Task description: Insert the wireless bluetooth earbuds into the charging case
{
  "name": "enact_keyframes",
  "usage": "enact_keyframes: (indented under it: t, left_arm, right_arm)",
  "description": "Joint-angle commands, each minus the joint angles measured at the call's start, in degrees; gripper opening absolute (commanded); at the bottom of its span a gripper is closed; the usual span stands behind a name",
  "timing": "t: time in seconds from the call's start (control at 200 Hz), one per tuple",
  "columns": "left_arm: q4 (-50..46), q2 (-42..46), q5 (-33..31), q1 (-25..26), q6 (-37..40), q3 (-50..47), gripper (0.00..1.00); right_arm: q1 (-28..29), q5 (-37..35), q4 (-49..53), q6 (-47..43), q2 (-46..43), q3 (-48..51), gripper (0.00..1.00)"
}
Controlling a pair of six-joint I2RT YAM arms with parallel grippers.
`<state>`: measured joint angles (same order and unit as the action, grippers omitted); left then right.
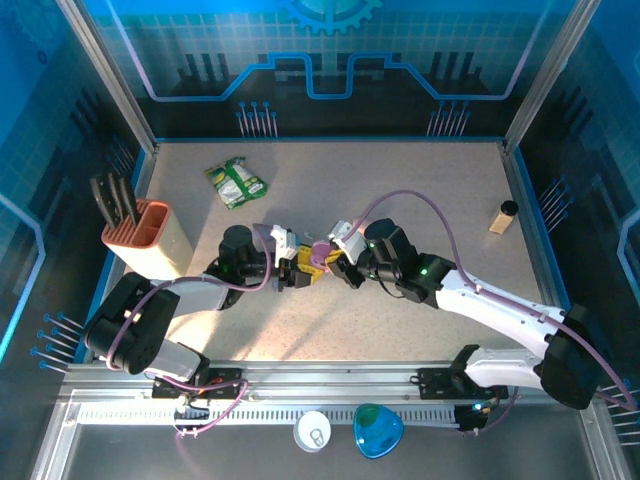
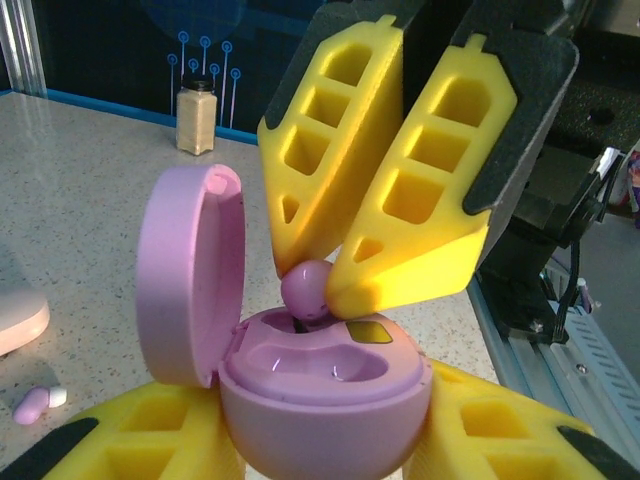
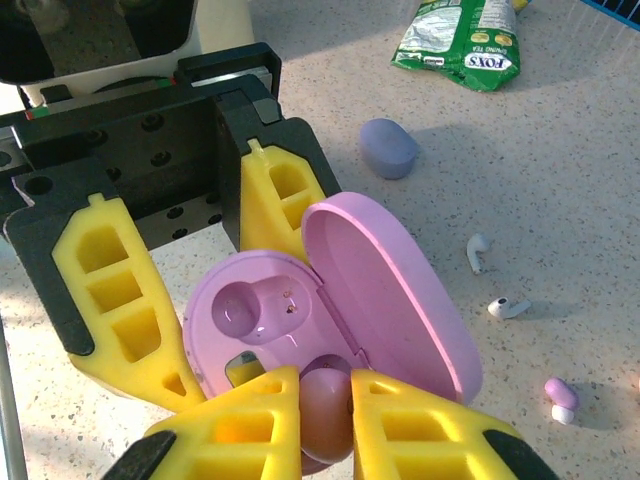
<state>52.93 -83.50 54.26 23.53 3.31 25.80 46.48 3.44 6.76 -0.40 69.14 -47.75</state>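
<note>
My left gripper (image 2: 320,445) is shut on the pink charging case (image 2: 320,400), which it holds upright with its lid (image 2: 190,270) swung open. My right gripper (image 3: 325,425) is shut on one pink earbud (image 3: 325,410), and its tip sits at the mouth of one slot of the case (image 3: 230,340). The other slot (image 3: 245,305) is empty. In the left wrist view the earbud (image 2: 308,288) is pinched between the right arm's yellow fingers (image 2: 400,200), touching the case's top. From above, both grippers meet at the case (image 1: 318,255) mid-table.
Loose earbuds lie on the table: two white (image 3: 478,250) (image 3: 508,307), one pink (image 3: 560,395). A lavender case (image 3: 388,147) and a snack packet (image 1: 236,182) lie further back. A knife holder (image 1: 150,238) stands at the left, a small bottle (image 1: 504,216) at the right.
</note>
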Motion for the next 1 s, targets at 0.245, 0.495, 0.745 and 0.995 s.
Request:
enact_keyframes:
  t: [0.245, 0.495, 0.745, 0.995]
  left_arm:
    - [6.5, -0.2, 0.5, 0.2, -2.1, 0.3, 0.37]
    - [8.7, -0.3, 0.5, -0.1, -2.2, -0.3, 0.37]
    - [14.9, -0.6, 0.8, -0.2, -3.1, -2.1, 0.37]
    - [23.7, -2.1, 2.2, -0.6, -6.8, -3.6, 0.37]
  right_arm:
    - [0.2, 0.4, -1.8, 1.9, -5.3, -0.7, 0.48]
    - [-7.6, 8.6, -13.1, 11.1, -13.9, 7.8, 0.55]
    - [-21.6, 9.6, -12.8, 25.6, -8.5, 9.2, 0.54]
    - [-22.0, 7.5, -1.3, 24.5, 9.7, -2.1, 0.55]
